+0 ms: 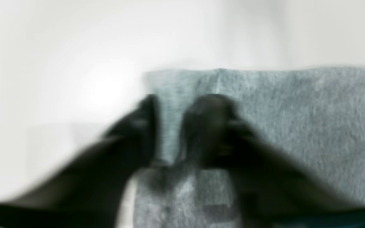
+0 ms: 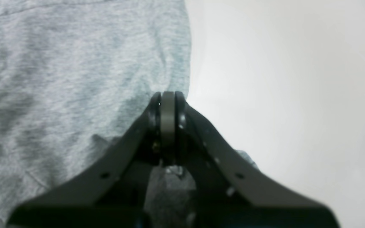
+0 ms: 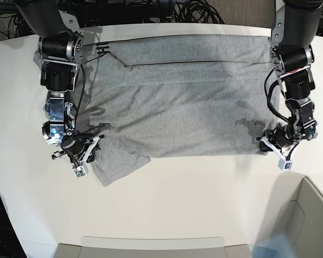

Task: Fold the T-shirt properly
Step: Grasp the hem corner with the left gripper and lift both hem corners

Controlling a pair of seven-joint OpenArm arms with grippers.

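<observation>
The heather-grey T-shirt [image 3: 183,107] lies spread plain side up on the white table [image 3: 204,204], one sleeve poking out at the lower left. My left gripper [image 3: 273,150] is at the shirt's right edge. In the blurred left wrist view, the left gripper [image 1: 176,123] has its jaws a little apart, straddling a strip of the T-shirt [image 1: 296,126] near a corner. My right gripper [image 3: 88,155] is at the shirt's left edge by the sleeve. The right wrist view shows the right gripper [image 2: 167,99] shut, pinching the edge of the T-shirt [image 2: 59,79].
A pale grey bin [image 3: 312,215] stands at the front right corner and a flat tray edge [image 3: 151,247] runs along the front. Black cables [image 3: 199,11] lie behind the table's far edge. Bare table [image 2: 280,95] stretches beside the shirt.
</observation>
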